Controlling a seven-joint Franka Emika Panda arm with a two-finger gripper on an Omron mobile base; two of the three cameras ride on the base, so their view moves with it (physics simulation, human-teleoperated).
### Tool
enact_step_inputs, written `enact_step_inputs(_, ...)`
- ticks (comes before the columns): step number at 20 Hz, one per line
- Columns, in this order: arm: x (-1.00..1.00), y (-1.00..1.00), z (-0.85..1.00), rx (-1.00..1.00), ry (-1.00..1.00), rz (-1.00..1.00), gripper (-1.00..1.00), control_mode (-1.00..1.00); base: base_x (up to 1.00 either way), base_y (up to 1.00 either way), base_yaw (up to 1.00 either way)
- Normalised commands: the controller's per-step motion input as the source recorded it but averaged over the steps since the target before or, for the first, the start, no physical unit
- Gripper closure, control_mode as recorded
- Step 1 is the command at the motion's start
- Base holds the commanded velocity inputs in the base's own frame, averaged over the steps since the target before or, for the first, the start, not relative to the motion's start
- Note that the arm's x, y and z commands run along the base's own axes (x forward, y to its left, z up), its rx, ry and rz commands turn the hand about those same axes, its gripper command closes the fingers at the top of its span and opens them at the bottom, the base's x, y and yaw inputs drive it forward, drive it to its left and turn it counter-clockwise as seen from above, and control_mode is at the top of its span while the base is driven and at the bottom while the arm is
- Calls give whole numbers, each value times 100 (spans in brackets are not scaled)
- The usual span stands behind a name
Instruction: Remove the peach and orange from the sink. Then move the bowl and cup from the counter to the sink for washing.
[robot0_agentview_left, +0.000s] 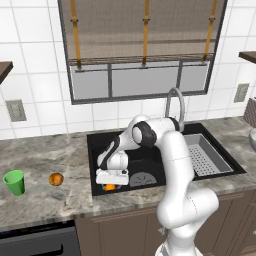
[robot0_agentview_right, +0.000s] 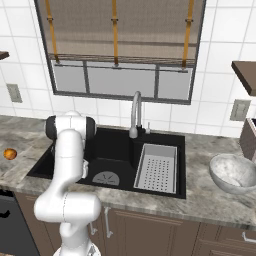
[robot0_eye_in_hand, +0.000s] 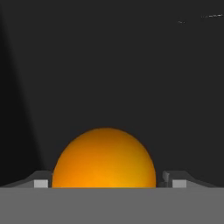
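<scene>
Down in the sink (robot0_agentview_left: 150, 165), gripper (robot0_eye_in_hand: 106, 183) spread wide either side of the orange (robot0_eye_in_hand: 104, 159), not yet clamped. Round, smooth fruit: likely to roll or squirt out if squeezed off-centre.

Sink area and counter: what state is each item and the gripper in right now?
Bright orange ball: on the black sink floor, between the fingers.
Gripper: open, straddling the orange, not clamped.
Mottled reddish peach: out, on the counter.
Green tapered cup: upright on the counter.
Whitish-grey bowl: upright on the counter.
</scene>
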Motion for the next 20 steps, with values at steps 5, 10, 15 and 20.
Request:
enact_step_inputs(5, -2, 1, 0, 0, -5, 2, 100, -100, 0, 0, 0)
enact_step_inputs(10, -2, 0, 0, 0, -4, 1, 100, -100, 0, 0, 0)
enact_step_inputs(15, -2, 0, 7, 1, -3, 2, 100, -100, 0, 0, 0)
enact_step_inputs(20, -12, -3, 34, 4, -4, 5, 100, -100, 0, 0, 0)
